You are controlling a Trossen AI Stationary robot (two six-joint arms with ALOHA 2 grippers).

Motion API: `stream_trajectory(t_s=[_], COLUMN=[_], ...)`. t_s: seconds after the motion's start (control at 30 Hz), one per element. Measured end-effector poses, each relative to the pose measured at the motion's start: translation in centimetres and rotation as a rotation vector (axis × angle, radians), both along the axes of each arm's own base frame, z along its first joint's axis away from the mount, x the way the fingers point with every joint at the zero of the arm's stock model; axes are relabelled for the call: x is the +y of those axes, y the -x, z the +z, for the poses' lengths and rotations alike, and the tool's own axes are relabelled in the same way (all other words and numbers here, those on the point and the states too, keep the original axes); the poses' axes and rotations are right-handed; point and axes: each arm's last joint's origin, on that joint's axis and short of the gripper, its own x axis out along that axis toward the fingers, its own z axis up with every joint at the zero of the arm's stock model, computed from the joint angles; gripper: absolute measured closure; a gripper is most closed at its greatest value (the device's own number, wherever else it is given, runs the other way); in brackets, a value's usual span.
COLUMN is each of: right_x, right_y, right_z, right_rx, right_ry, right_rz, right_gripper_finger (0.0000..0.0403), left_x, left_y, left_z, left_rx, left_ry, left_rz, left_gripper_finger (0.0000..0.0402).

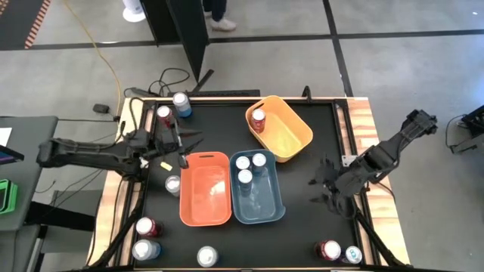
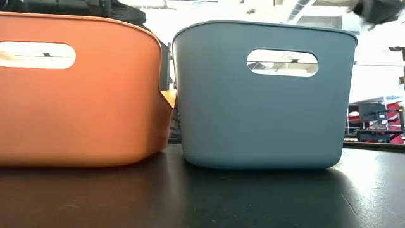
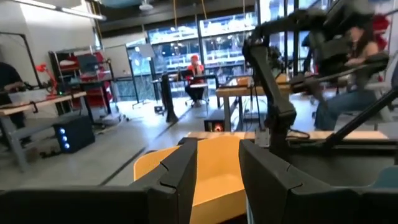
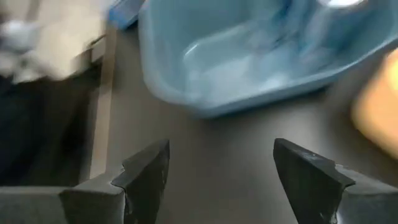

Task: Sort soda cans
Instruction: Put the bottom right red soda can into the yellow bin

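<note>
High view: three soda cans (image 1: 250, 166) inside blue bin (image 1: 261, 210)

A grey concrete floor (image 1: 68, 68) surrounds the table, with a yellow cable (image 1: 106, 57) lying across it. Beyond stand tall windows (image 3: 186, 43) letting in daylight, workbenches (image 3: 37, 106) and a desk (image 3: 242, 93) where a person in red (image 3: 196, 68) sits. Red shelving (image 2: 373, 117) stands far off.
</note>
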Motion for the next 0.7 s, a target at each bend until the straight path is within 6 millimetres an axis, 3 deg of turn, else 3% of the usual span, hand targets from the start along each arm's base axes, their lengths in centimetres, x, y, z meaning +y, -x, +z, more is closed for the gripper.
stream_trajectory(t_s=[0.13, 0.33, 0.57, 0.7], right_x=[1.8, 3.4, 4.0, 4.2], right_y=[0.2, -0.1, -1.7, -2.3], right_z=[0.9, 2.4, 1.8, 0.8], right_rx=[0.065, 0.043, -0.005, 0.073], right_ry=[-0.115, -0.072, 0.003, 0.014], right_rz=[0.078, 0.189, 0.255, 0.242], right_gripper_finger=[0.0102, 0.0102, 0.0102, 0.0101], left_x=[0.2, 0.4, 0.4, 0.4], left_y=[-1.0, -1.7, -1.8, -1.7], left_z=[-0.1, -0.3, -0.2, -0.2], left_rx=[0.035, 0.019, -0.006, -0.009], left_ry=[0.004, 0.054, 0.089, 0.091], left_rz=[0.025, 0.07, 0.064, 0.064], left_gripper_finger=[0.0288, 0.0288, 0.0288, 0.0288])
